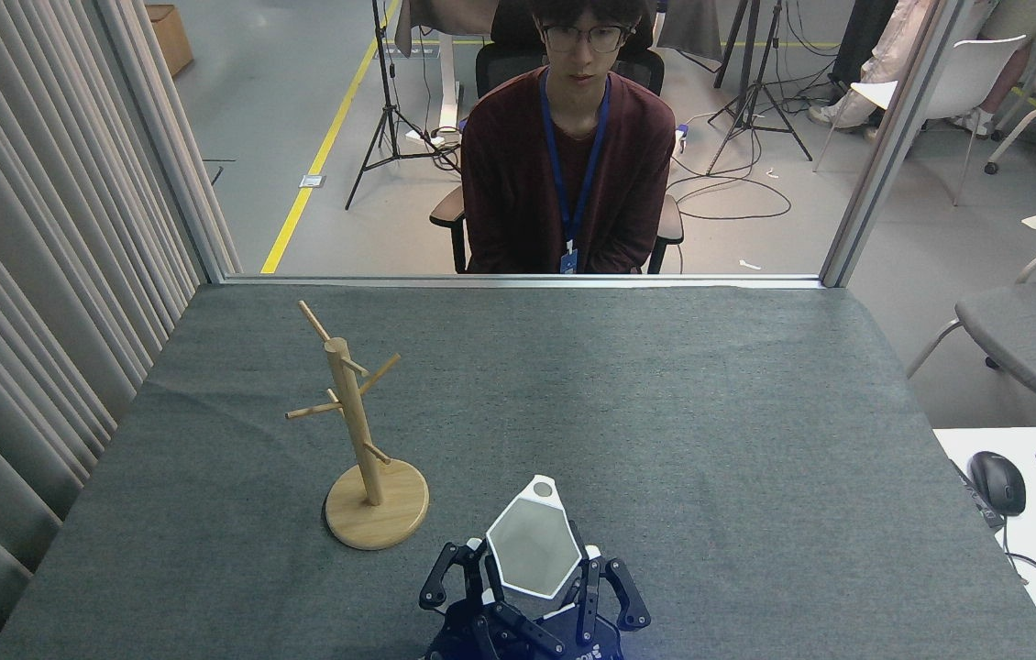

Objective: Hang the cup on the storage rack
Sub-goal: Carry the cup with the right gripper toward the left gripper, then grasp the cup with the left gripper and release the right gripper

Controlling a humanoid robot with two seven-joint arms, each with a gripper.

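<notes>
Gripping the cup (534, 548) — right gripper (538, 587) — beside the storage rack (356, 431).

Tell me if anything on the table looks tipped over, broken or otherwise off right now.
Nothing stands out. The storage rack stands upright on its round base, pegs intact and bare. The cup is whole, held mouth-up near the table's front edge between dark end effector fingers, not yet hung. Nothing is spilled on the grey cloth.

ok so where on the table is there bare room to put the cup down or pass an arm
Bare cloth fills the table right of the storage rack, from its far edge to the right edge. It is crowded at the near middle, where both grippers bunch around the cup beside the rack's base.
</notes>
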